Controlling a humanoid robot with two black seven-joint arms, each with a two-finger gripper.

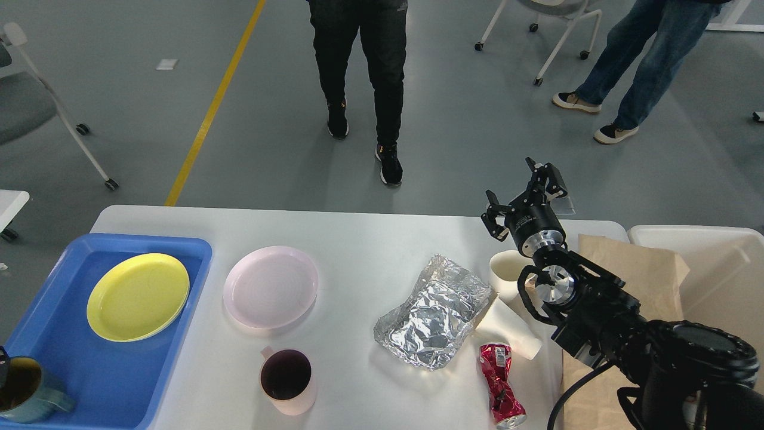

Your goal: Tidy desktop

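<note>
- Your desktop fills the lower half of the head view, white and matte; on its left end sits a blue tray that already holds a yellow plate and, at the near left corner, a teal mug.
- Loose on the bare top you have a pink plate just beside the tray, a pink mug nearer you, a crumpled foil sheet, two white paper cups touching each other, and a crushed red can near the front edge; a brown paper bag lies at the right end, with a cream bin beyond it.
- Your right gripper hangs above the far right part of the top, its fingers spread and nothing between them; it touches none of the rubbish below.
- Your left gripper is barely in view at the lower left edge by the teal mug; you cannot tell whether it is parted or closed.
- My reading: the crockery half is partly done and the rubbish half is not begun; the free right arm is between picks.
- The next move, as I judge it, is to lower that gripper onto the nearest paper cup or the foil; come down with the fingers wide, straddle one cup only, and close gently, since thin paper will buckle.
</note>
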